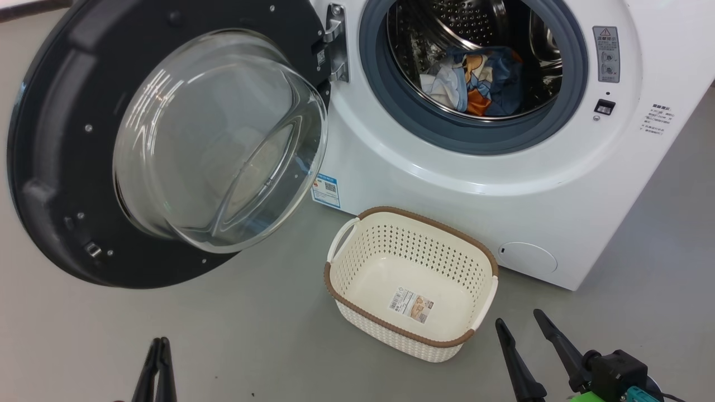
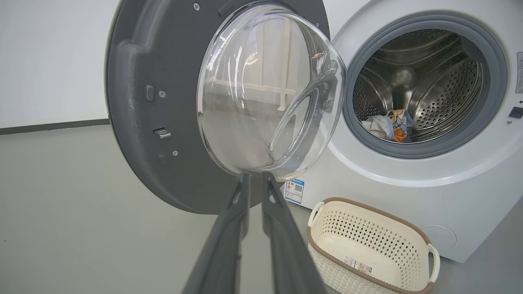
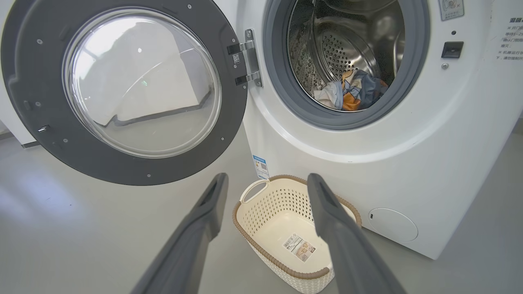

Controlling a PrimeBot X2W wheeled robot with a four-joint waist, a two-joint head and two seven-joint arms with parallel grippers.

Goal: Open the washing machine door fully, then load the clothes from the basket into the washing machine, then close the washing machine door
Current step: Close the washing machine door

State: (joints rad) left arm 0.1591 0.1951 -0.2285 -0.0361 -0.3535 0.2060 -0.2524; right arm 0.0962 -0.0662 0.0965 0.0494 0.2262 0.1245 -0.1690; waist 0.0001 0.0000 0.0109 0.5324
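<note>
At the lower left, the left hand hangs above the grey floor, fingers pressed together. The washing machine door stands swung wide open. The basket sits on the floor before the washing machine, its label sticker showing. The clothes lie inside the drum. The right hand hovers spread near the basket.

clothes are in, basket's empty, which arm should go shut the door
Left, probably. The washing machine door hangs open on the robot's left, and the left arm's jaws, shut, point at its lower rim. The right arm's jaws sit open beside the basket, farther from the door.
</note>
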